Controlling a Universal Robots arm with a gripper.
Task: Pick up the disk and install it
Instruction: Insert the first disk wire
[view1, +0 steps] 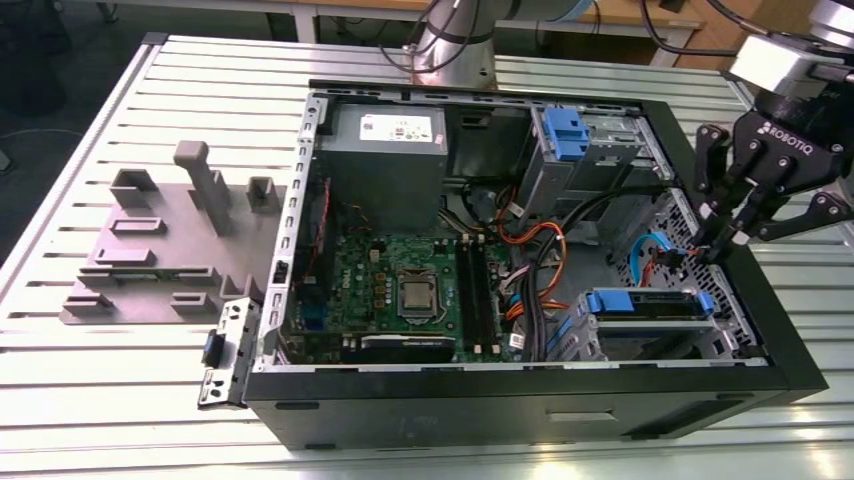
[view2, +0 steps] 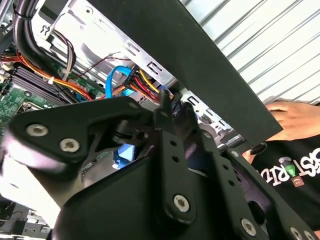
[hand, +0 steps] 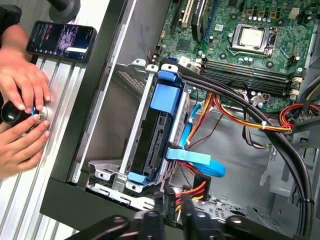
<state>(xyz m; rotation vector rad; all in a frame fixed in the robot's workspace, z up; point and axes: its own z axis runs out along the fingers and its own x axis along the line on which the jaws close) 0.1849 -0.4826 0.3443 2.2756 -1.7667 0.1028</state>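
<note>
Gripper (view1: 727, 245) hovers inside the open computer case (view1: 787, 350) — fingers slightly apart, holding nothing. Disk (view1: 650, 304) sits in its bay just beside.

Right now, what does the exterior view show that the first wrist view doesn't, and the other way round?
Exterior view alone: the grey fixture on the table at that view's left, the power supply inside the case, and the gripper hanging above the case's edge at that view's right.

First wrist view alone: a person's hands and a phone on the table beside the case.

Both: the disk sitting in its cage, the motherboard, and the cables.
</note>
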